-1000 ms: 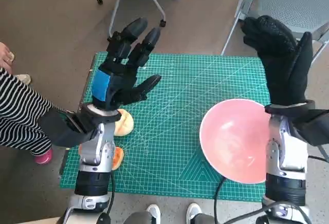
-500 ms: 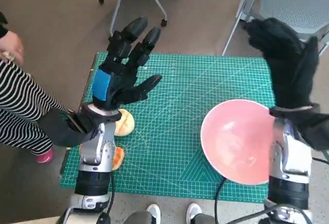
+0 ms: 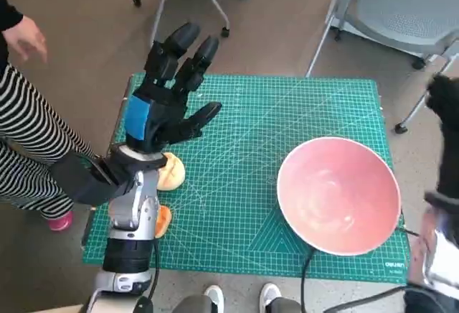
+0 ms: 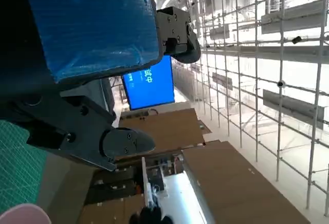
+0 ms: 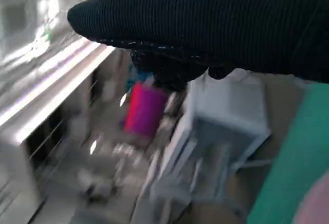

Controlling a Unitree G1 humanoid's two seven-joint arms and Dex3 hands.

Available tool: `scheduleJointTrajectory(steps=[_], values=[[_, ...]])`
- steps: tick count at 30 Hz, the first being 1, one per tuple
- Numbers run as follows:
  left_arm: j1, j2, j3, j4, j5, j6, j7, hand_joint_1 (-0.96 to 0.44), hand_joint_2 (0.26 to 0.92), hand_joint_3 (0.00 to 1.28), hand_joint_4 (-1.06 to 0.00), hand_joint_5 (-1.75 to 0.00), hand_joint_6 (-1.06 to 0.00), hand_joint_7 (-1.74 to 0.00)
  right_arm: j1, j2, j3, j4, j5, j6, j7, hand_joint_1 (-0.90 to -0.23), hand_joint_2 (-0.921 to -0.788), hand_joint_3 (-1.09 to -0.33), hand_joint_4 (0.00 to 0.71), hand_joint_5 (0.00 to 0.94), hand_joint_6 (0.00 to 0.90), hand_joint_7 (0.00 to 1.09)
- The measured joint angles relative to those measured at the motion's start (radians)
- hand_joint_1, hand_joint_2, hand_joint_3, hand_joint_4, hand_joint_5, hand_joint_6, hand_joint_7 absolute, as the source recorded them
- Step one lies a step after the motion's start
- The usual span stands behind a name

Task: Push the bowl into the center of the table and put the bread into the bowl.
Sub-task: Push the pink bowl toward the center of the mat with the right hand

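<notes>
Striped sleeve of a person [image 3: 25,123] is showing at the far left. Next, the left hand [image 3: 166,94] is hovering over the green mat [image 3: 244,184] with fingers spread, holding nothing, the bread [image 3: 171,171] lying just beneath its wrist. Further right, the pink bowl [image 3: 338,194] is sitting near the mat's right edge. Rightmost, the right hand [image 3: 450,112] is barely showing; its fingers cannot be made out. It should be pressing the bowl's outer wall low, sliding it leftward without tipping.

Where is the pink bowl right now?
In the head view, the pink bowl sits on the green mat at the robot's right, near the mat's front right corner, far across from the bread by the left arm.
</notes>
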Motion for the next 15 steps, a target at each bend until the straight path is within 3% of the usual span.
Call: scheduleJointTrajectory(steps=[8, 15], values=[[0.0, 0.006, 0.014, -0.001, -0.025, 0.019, -0.015, -0.16, 0.882, 0.32, -0.24, -0.01, 0.0, -0.6, 0.068, 0.042, -0.044, 0.136, 0.074, -0.1, 0.005, -0.638, -0.921, -0.787, 0.164, 0.003, 0.002, 0.58], [0.0, 0.015, 0.023, 0.0, -0.035, 0.029, -0.029, -0.16, 0.888, 0.31, -0.24, 0.0, 0.0, -0.59, 0.074, 0.081, -0.057, 0.289, 0.114, -0.204, 0.037, -0.629, -0.921, -0.788, 0.155, 0.003, 0.028, 0.51]])
